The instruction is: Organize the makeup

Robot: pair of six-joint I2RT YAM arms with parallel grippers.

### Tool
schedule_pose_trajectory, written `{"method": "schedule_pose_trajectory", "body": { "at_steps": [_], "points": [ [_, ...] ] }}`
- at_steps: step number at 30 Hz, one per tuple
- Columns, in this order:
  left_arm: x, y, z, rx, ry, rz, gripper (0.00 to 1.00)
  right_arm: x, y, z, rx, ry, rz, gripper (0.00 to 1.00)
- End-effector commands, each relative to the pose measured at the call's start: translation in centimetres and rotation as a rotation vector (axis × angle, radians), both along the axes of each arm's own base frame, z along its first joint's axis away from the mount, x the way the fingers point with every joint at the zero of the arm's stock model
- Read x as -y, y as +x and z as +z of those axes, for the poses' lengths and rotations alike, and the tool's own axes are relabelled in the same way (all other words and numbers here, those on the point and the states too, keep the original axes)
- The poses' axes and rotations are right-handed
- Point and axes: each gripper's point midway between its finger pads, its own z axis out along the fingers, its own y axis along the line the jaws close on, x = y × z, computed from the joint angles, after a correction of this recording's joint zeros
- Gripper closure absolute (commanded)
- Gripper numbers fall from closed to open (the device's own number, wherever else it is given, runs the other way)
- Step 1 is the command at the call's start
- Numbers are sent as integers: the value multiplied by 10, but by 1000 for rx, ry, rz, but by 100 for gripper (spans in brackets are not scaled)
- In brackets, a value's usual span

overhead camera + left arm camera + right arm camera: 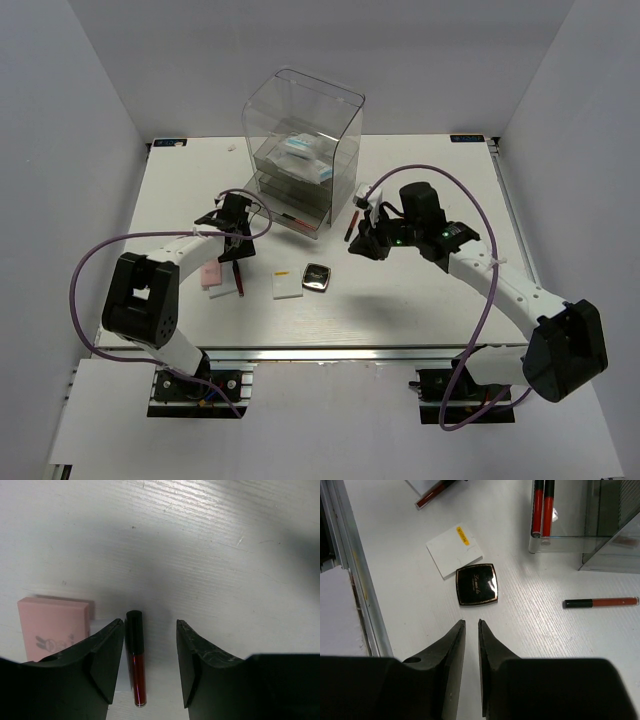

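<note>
- Two white blue-printed packets [305, 152] already lie inside the clear drawer box [345, 120], and two red sticks [542, 505] sit in its pulled-out bottom drawer [560, 542].
- Six pieces are left on the counter [420, 300]: a pink pad [52, 625], two white pads [454, 547], the black compact [477, 584], a loose stick [600, 602] beside the box, and a dark-red stick [135, 665] just beside the pink pad.
- The left tool [149, 627] is spread apart, straddling the dark-red stick, not yet clamped on it.
- The right tool [472, 627] hovers near the compact, its fingers almost together, holding nothing.
- By my reckoning, under half is done.
</note>
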Motion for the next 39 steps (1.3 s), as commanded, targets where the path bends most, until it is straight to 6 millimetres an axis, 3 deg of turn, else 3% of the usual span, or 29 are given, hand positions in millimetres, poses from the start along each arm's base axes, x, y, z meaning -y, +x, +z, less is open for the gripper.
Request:
{"method": "schedule_pose_trajectory", "body": {
  "at_steps": [1, 9, 23, 26, 27, 31, 35, 39],
  "points": [
    [-3, -2, 6, 19, 14, 2, 43, -2, 0, 17, 35, 50, 7, 78],
    [-2, -3, -7, -15, 16, 1, 44, -2, -2, 22, 36, 63, 12, 78],
    [10, -9, -33, -80, -41, 3, 59, 4, 0, 23, 35, 72, -12, 78],
    [14, -12, -34, -84, -68, 2, 66, 5, -1, 23, 33, 75, -11, 78],
    [15, -11, -34, -82, -78, 7, 74, 5, -1, 22, 31, 74, -11, 78],
    [28, -4, -20, -36, -153, 12, 92, 7, 1, 22, 33, 73, -17, 78],
    [42, 6, 10, 47, -248, 18, 99, 9, 3, 24, 36, 76, -25, 77],
    [53, 11, 42, 115, -335, 18, 100, 11, 5, 25, 34, 75, -37, 74]
  ]
}}
